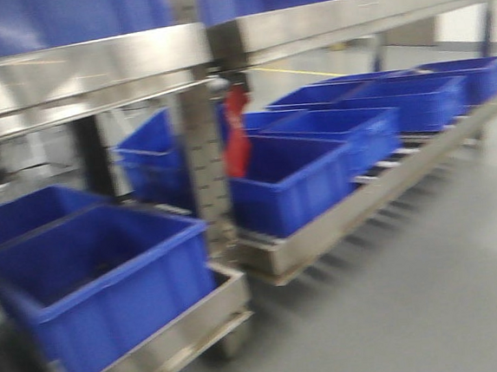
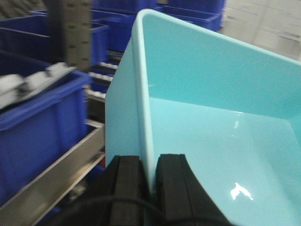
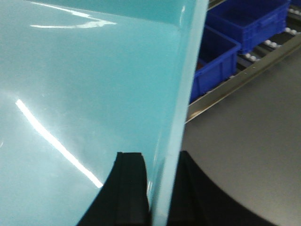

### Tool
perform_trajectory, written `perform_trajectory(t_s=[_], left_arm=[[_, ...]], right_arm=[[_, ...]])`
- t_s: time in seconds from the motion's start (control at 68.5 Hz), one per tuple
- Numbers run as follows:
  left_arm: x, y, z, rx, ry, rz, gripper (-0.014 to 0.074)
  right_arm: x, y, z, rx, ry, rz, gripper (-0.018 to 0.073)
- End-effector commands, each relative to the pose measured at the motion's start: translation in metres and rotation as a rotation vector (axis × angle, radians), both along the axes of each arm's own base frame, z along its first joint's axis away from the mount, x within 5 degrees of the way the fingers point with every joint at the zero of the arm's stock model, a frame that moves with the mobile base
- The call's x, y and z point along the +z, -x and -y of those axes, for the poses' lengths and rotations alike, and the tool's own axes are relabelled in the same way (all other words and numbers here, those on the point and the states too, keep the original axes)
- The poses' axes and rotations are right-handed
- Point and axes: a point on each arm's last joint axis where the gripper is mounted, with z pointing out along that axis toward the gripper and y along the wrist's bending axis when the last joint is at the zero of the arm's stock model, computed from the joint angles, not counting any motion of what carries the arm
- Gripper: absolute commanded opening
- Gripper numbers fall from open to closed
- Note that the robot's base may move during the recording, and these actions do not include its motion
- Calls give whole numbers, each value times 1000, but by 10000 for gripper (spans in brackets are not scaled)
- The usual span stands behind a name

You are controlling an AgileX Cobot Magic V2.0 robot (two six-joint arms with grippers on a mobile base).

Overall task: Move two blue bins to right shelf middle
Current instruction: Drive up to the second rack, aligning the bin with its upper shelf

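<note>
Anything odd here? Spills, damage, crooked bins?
Nothing spilled or broken shows. Only oddity: a red item hanging by the rack upright, too blurred to identify. The pale blue bin looks clean inside; left gripper and right gripper each clamp a wall.

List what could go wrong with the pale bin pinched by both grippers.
The left gripper and right gripper each pinch only a thin wall of the pale blue bin; it might slip or twist. The perforated upright and royal-blue bins stand close beside it, so a swing could clip them.
</note>
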Motion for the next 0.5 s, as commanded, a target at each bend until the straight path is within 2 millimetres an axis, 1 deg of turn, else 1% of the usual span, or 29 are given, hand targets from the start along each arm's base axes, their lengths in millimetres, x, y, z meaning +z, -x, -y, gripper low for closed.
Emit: perform_trajectory(t_s=[0.0,0.482], left_arm=[[15,6,-6,15,26,103,-111],[15,6,-6,15,26,103,-111]], right_arm=[[7,4,6,-11,36,49,-153],[7,4,6,-11,36,49,-153]])
